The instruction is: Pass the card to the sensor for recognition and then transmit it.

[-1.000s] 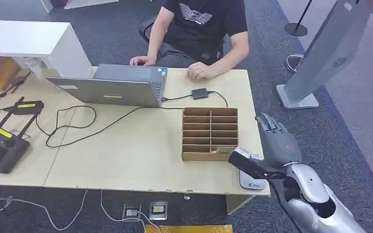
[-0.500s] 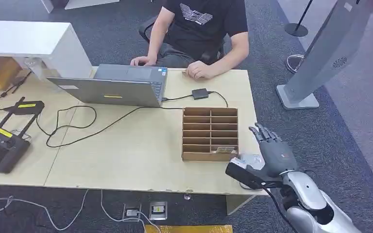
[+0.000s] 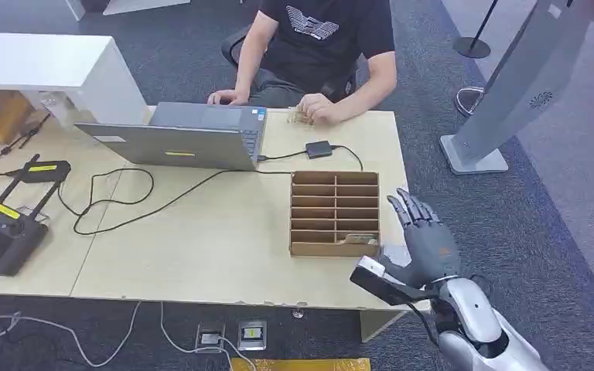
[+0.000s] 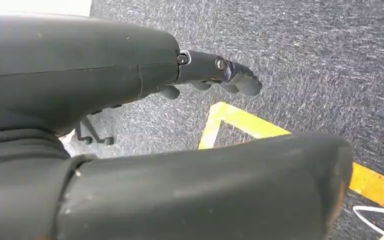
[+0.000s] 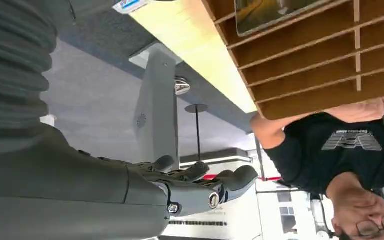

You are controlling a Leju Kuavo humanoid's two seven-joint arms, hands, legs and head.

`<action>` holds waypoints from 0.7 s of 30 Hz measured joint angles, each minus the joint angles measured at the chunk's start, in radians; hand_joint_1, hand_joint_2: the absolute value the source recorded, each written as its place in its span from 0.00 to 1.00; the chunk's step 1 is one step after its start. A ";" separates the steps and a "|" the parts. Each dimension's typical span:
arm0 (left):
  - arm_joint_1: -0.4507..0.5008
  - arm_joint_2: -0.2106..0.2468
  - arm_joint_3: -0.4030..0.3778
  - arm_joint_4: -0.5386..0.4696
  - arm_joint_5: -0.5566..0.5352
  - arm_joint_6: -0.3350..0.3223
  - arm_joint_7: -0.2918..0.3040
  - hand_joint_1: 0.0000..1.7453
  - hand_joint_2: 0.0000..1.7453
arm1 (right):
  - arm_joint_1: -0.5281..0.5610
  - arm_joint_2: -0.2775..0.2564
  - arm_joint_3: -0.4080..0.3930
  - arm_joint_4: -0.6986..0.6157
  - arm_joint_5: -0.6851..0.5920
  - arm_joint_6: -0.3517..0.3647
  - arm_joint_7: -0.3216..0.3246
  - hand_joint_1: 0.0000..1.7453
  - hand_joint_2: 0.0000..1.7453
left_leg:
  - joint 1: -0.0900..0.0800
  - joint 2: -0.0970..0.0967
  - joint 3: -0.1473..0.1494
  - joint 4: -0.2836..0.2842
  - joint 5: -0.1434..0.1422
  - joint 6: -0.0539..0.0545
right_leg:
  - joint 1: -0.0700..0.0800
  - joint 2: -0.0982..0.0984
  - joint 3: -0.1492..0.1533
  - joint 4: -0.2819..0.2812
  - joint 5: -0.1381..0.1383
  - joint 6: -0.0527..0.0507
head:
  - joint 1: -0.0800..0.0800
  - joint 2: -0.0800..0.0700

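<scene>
Right hand (image 3: 427, 243) (empty) beside cardboard organizer (image 3: 334, 212).

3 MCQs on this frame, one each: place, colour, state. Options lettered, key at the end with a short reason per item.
1. Where does the cardboard organiser stand on the table?
A. by the laptop's left side
B. near the front right corner
C. at the far left edge

2. What colour is the laptop?
A. grey
B. white
C. red

3. What is the right hand doing?
A. gripping a card
B. pressing the laptop keys
C. holding nothing, fingers spread

Key: 1 B, the head view shows the organiser close to the table's front right corner, next to the right hand. 2 A, lid and base are grey. 3 C, the head view shows the fingers apart beside the organiser with nothing between them; a card lies in the organiser's front row.
</scene>
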 joint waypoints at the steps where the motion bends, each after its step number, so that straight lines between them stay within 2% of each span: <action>1: 0.000 -0.001 0.000 0.000 0.000 -0.001 -0.003 0.00 0.00 | 0.000 0.010 0.000 0.021 0.002 -0.008 -0.009 0.00 1.00 | 0.000 0.000 0.000 0.000 0.000 0.000 | 0.000 0.000 0.000 0.000 0.000 0.000 | 0.000 0.000; 7: -0.001 -0.002 0.000 0.000 -0.005 -0.009 -0.010 0.00 0.00 | 0.000 0.056 -0.012 0.090 0.007 0.000 -0.016 0.00 1.00 | 0.000 0.000 0.000 0.000 0.000 0.000 | 0.000 0.000 0.000 0.000 0.000 0.000 | 0.000 0.000; 16: -0.001 -0.002 -0.001 0.000 -0.019 -0.025 -0.011 0.00 0.00 | -0.005 0.077 -0.031 0.098 0.010 0.039 0.002 0.00 1.00 | 0.000 0.000 0.000 0.000 0.000 0.000 | 0.000 0.000 0.000 0.000 0.000 0.000 | 0.000 0.000; 21: -0.001 -0.002 -0.004 0.000 -0.028 -0.031 -0.014 0.00 0.00 | -0.013 0.093 -0.039 0.098 0.055 0.047 -0.021 0.00 1.00 | 0.000 0.000 0.000 0.000 0.000 0.000 | 0.000 0.000 0.000 0.000 0.000 0.000 | 0.000 0.000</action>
